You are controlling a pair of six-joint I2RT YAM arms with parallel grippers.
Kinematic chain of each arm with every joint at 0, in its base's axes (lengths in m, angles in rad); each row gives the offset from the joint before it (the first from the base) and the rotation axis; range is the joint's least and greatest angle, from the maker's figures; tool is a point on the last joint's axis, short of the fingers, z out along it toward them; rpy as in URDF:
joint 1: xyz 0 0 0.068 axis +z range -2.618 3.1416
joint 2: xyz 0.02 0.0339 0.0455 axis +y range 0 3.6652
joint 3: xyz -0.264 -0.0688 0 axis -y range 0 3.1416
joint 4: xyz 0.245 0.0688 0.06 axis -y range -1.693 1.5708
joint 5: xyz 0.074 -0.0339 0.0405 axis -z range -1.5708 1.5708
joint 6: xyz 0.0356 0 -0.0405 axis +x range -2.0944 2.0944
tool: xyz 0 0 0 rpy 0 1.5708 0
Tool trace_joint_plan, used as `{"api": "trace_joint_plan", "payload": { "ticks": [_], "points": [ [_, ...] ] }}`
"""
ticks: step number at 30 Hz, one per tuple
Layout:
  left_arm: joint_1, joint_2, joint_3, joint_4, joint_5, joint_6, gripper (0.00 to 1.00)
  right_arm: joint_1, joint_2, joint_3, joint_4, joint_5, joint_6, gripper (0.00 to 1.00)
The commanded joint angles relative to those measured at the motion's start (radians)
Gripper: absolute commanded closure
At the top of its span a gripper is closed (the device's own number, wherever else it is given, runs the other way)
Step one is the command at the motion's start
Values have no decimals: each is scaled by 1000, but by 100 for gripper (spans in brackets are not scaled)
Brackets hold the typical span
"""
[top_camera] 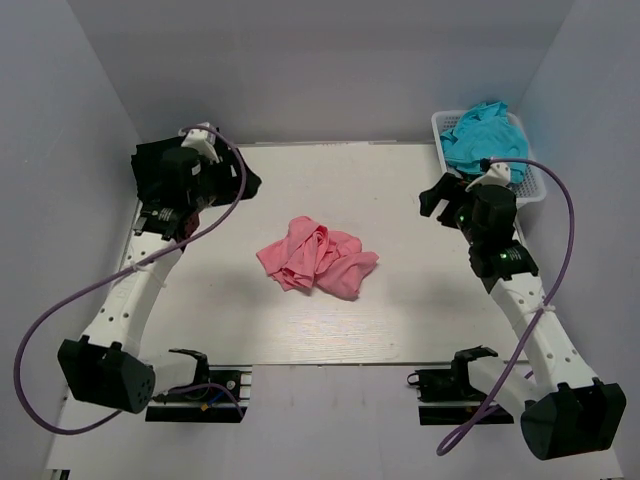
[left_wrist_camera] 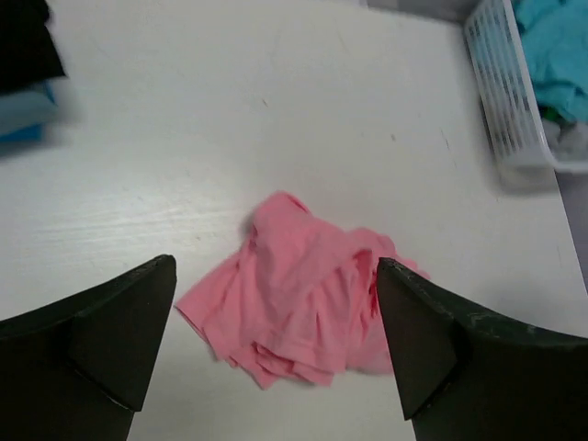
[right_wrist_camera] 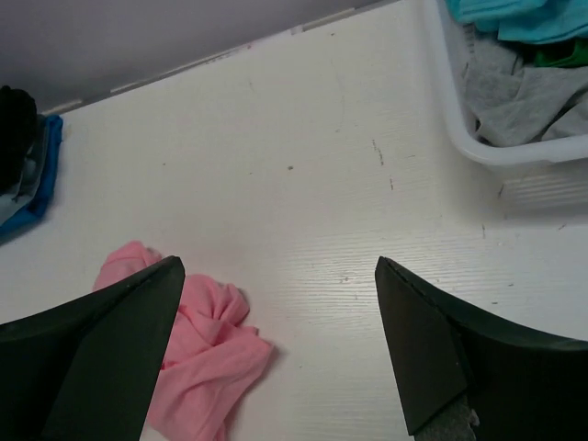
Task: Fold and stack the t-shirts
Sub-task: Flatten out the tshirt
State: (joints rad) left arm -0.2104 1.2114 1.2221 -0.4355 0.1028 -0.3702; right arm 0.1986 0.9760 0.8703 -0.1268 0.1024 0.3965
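Step in hand: start of the fold on the salmon-pink t-shirt [top_camera: 318, 258]. It lies crumpled in a loose heap near the middle of the worktop [top_camera: 420, 310], roughly midway between the two arms and touching neither. No hem, sleeve or collar can be made out. It shows only bunched folds and a few layered edges on its near side.

Left fingers [left_wrist_camera: 101, 349]: spread wide, holding nothing, raised above the worktop with the pink heap framed in the gap between them.
Right fingers [right_wrist_camera: 459, 358]: also spread wide and empty, raised over bare worktop. The heap sits to their left, partly hidden behind one finger.

Other cloth: a teal t-shirt [top_camera: 482, 135] is piled in the white lattice basket [top_camera: 535, 188] at the far right corner. The right wrist view shows grey cloth [right_wrist_camera: 524, 96] and a scrap of green under it. At the far left edge, black cloth sits over blue cloth [left_wrist_camera: 23, 115]. It looks like a stack begun, but is too blurred to confirm.

Judgement: nothing on the pink shirt is folded yet. The next move calls for a pinch on the heap, preferably at two separated edges, then lifting and drawing apart to lay it flat.

Materials: thin, limp matte knit that will drape and cling to itself. The worktop is smooth white with a faint grain. The basket is rigid plastic.
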Motion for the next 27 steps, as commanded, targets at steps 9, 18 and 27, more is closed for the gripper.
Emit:
{"api": "trace_joint_plan", "payload": {
  "ticks": [9, 18, 27],
  "points": [
    [-86, 155, -196, -141, 348, -22, 0, 7, 197, 14, -181, -220, -60, 10],
    [-208, 223, -308, -82, 319, -93, 3, 82, 348, 32, -206, -270, -113, 10],
    [-248, 364, -237, 18, 215, -133, 25, 174, 431, 16, -125, -293, -87, 10]
  ]
}}
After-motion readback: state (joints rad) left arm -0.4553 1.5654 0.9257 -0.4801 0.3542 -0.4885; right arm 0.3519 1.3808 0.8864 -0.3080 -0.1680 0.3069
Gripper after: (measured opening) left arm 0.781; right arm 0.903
